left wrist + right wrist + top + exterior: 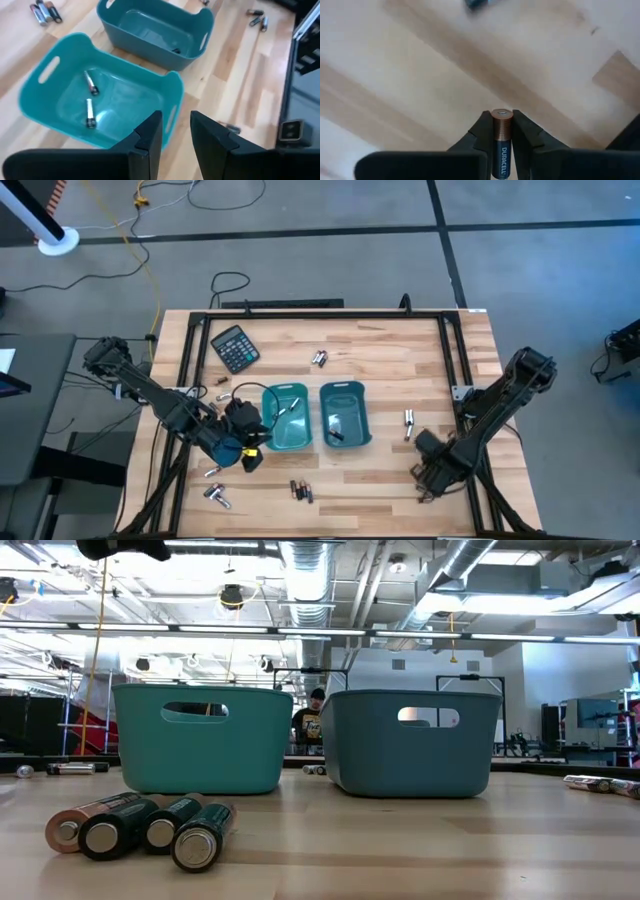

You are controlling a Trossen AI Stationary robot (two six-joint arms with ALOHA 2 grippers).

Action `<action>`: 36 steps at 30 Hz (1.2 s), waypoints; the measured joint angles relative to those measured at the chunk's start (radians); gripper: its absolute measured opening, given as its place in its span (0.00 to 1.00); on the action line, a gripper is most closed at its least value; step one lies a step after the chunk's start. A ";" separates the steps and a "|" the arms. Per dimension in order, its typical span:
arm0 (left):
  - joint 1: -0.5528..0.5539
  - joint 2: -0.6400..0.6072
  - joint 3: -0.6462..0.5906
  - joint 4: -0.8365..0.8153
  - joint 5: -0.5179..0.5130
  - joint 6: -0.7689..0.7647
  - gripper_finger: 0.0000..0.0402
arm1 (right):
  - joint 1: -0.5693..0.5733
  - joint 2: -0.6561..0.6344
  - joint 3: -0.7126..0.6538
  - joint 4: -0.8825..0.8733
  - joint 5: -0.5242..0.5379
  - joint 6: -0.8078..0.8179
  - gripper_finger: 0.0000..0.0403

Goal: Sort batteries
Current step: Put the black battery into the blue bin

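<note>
The right gripper (502, 131) pinches a copper-topped battery (501, 142) between its fingers, two silvery cells (90, 97) already lie in the teal bin (45, 75) just beyond the left gripper's (176, 131) empty, slightly parted fingers, and most batteries remain scattered across the table (400, 350).

1. Floor (330, 210): grey concrete, crossed by dark seam lines.
2. Cables: a yellow cable (150, 265) and black leads trailing over the floor beside the table.
3. Round white base (58, 242), far corner of the floor.
4. Ceiling (330, 565): exposed silver ducts and pipes, strip lighting (520, 602).
5. Person (312, 720), standing in the room behind, partly hidden.
6. Dark desk edge (35, 410) at the side.
</note>
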 joint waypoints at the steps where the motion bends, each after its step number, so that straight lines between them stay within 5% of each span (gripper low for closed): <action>1: 0.000 0.000 -0.005 -0.001 -0.004 0.014 0.24 | -0.005 -0.024 0.009 -0.021 0.016 0.022 0.15; 11: -0.021 -0.076 -0.228 0.070 -0.029 -0.022 0.24 | -0.105 -0.197 0.204 -0.310 0.132 0.029 0.15; 16: -0.023 -0.195 -0.400 0.214 0.050 -0.026 0.24 | -0.257 -0.177 0.373 -0.320 0.234 -0.143 0.14; 25: -0.023 -0.416 -0.558 0.204 0.095 -0.064 0.24 | -0.581 0.080 0.666 -0.103 0.246 -0.648 0.12; 28: -0.022 -0.453 -0.559 0.160 0.105 -0.063 0.24 | -0.662 0.190 0.720 -0.011 0.172 -0.768 0.12; 36: -0.022 -0.508 -0.559 0.081 0.122 -0.029 0.24 | -0.788 0.453 0.743 0.045 -0.014 -0.837 0.12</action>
